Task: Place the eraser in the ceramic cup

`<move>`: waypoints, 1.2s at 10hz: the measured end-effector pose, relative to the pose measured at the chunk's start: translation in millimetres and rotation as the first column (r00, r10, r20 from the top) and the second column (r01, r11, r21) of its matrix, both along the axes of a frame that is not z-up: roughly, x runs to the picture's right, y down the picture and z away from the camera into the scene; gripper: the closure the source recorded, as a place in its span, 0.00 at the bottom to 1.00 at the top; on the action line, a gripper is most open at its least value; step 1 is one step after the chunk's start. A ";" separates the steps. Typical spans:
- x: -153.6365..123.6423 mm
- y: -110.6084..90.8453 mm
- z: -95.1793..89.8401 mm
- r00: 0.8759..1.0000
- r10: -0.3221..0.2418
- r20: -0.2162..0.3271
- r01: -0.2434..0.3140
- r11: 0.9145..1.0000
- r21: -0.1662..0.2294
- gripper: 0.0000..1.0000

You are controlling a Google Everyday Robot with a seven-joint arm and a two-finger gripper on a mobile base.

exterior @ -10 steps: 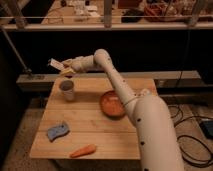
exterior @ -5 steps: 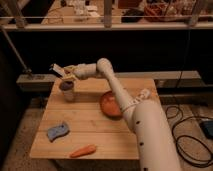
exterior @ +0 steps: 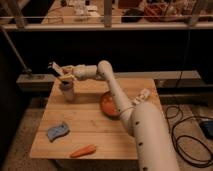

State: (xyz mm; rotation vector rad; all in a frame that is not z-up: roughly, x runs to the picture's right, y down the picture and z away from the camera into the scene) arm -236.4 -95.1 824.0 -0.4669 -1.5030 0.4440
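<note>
The ceramic cup (exterior: 68,93) is a small greyish cylinder standing near the far left corner of the wooden table (exterior: 92,131). My gripper (exterior: 60,73) is at the end of the arm stretched out to the left, just above the cup's rim. It is shut on the eraser (exterior: 63,78), a small pale slab that hangs right over the cup's mouth, tilted. The inside of the cup is visible below the gripper.
An orange-red bowl (exterior: 109,104) sits right of the cup, partly behind my arm. A wavy blue sponge (exterior: 58,130) lies at the front left and a carrot (exterior: 83,150) near the front edge. A railing and dark shelving run behind the table.
The gripper with the eraser has come down, from above and behind the cup to just over its rim.
</note>
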 end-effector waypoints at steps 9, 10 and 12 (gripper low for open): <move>11.2 13.0 17.3 1.000 -0.019 0.020 0.019 0.999 -0.036 0.90; 11.1 13.4 19.4 0.999 -0.020 0.025 0.022 0.999 -0.044 0.78; 5.5 15.4 20.2 0.999 -0.030 0.039 0.032 0.998 -0.052 0.60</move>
